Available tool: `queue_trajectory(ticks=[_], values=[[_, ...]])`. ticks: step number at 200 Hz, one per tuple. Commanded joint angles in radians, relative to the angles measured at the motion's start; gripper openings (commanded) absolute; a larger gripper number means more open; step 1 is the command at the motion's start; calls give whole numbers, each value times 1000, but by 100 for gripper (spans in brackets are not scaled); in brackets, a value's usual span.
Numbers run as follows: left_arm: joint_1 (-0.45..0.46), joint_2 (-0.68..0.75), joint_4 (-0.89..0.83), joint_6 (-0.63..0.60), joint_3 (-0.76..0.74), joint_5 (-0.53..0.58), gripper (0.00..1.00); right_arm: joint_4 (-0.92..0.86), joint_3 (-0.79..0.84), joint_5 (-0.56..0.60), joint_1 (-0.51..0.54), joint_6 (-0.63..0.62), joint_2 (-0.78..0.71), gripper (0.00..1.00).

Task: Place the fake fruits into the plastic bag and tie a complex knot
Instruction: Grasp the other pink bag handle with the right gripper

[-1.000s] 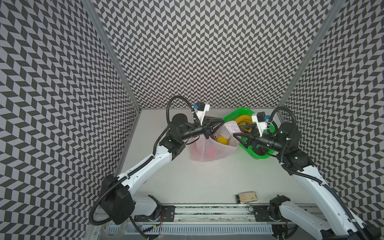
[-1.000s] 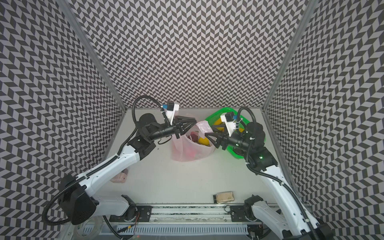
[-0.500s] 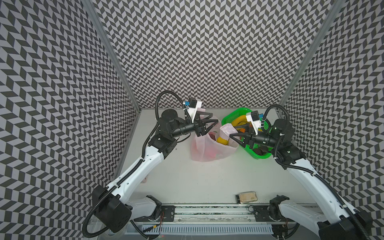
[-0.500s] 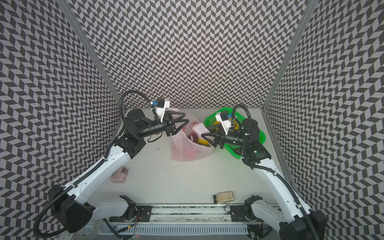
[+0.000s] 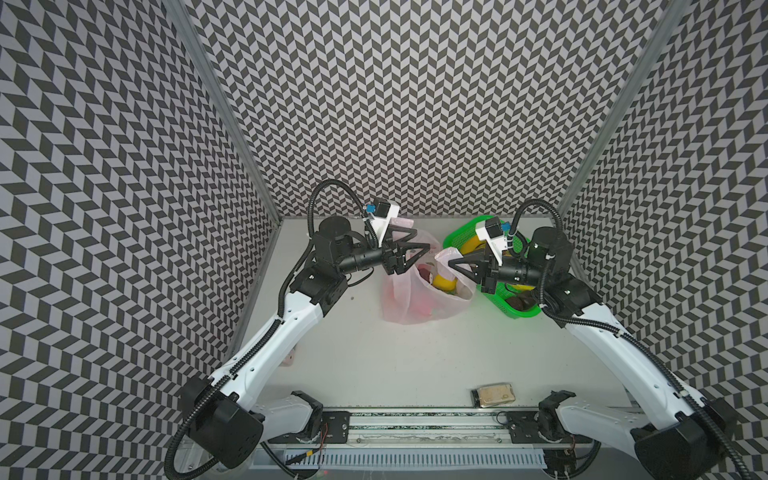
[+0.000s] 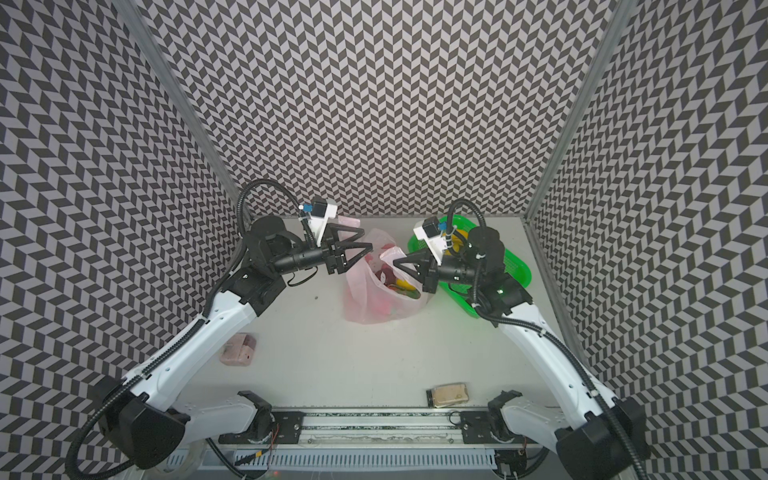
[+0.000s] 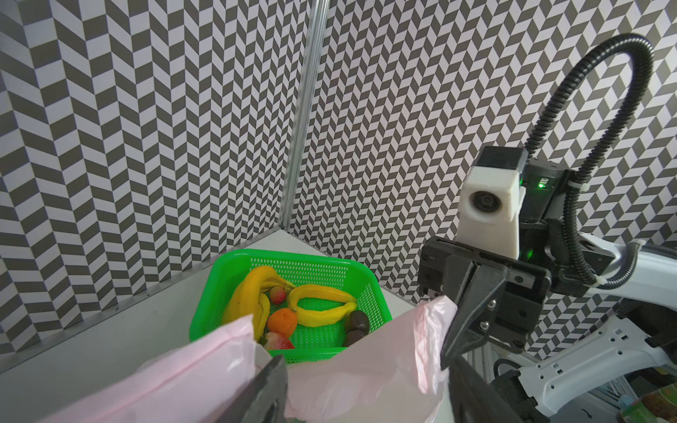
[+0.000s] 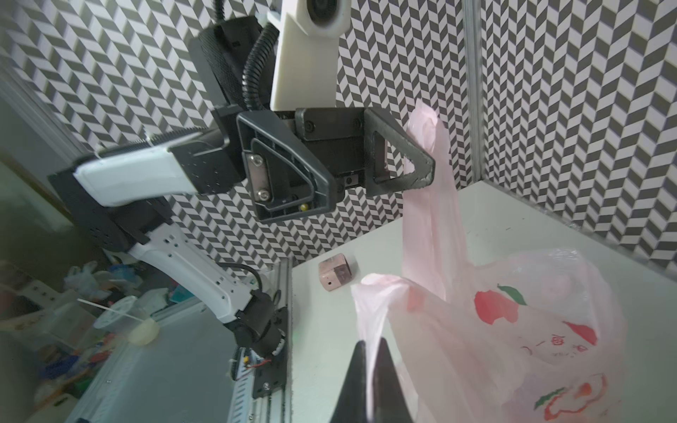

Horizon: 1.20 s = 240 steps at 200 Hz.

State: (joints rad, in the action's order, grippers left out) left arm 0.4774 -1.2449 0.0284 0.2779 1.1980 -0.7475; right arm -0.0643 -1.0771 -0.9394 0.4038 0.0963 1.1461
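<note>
Right wrist view: right gripper (image 8: 370, 348) clamped on a plastic bag (image 8: 531, 329) handle beside the basket (image 7: 285, 254), left gripper (image 8: 381, 183) spread at the other; fake fruits (image 7: 318, 311) lie in the bag, so the handles are likely being tied

Fake fruits (image 5: 444, 283) are held inside the plastic bag (image 5: 415, 303). Just right of the bag a mesh basket (image 5: 456, 239) is placed, with further fake fruits (image 7: 315, 305) in it. A small block (image 6: 237, 349) is laid front-left of the bag, and a flat packet (image 5: 494, 392) front-right.
</note>
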Motion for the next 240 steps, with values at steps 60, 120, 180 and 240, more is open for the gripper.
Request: queue_trajectory(ticks=[60,120,180,240], values=[[36,-2,61,42,17,-102,76,173,47,-36,4,27,-19,0],[92,-94,80,63,52,-73,80,151,60,-25,4,10,-23,0],[127,-150,143,92,61,-105,74,123,63,-22,6,-17,-21,0],[129,-156,155,99,72,-127,30,110,65,-4,7,-32,-21,0]])
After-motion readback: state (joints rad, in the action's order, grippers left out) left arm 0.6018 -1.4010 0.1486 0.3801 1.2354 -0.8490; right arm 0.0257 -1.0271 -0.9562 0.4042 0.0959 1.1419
